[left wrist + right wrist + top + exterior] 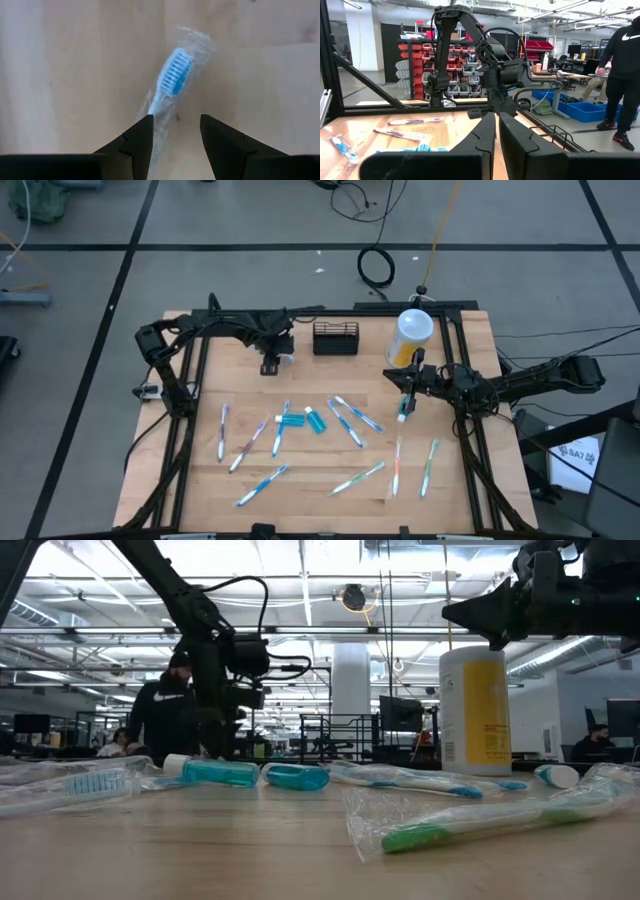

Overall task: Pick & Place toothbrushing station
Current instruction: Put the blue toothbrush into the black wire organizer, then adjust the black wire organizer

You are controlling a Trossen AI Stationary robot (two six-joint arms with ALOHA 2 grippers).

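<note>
The toothbrushing station (336, 338), a small black wire caddy, stands upright on the wooden surface (300, 485) at its far edge, roughly in the middle between the two arms. Nothing touches it. In the low view it shows as a thin dark frame (332, 738) far behind the scattered brushes.

The left claw (270, 366) hangs over the far left part of the surface, just left of the caddy and apart from it. Its fingers (134, 145) stand spread and released, holding nothing. Its wrist camera looks down between them at a wrapped blue-and-white toothbrush (170, 85) lying on the wood below the gap.

The right claw (404, 408) is at the right side, near of the yellow bottle with white lid (410, 335), and well apart from the caddy. Its fingers (485, 132) are clenched together with only a thin slit between them. From above, a small teal tube with a white cap shows by the hand, but it is merely lying on the wood beneath.

Many wrapped toothbrushes (352, 420) lie loose across the middle and near parts of the surface, blue, green and pinkish ones, along with two short teal tubes (212, 772). A green brush in its wrapper (470, 825) lies nearest the low camera.

A person in dark clothing (625, 75) stands in the room beyond.
</note>
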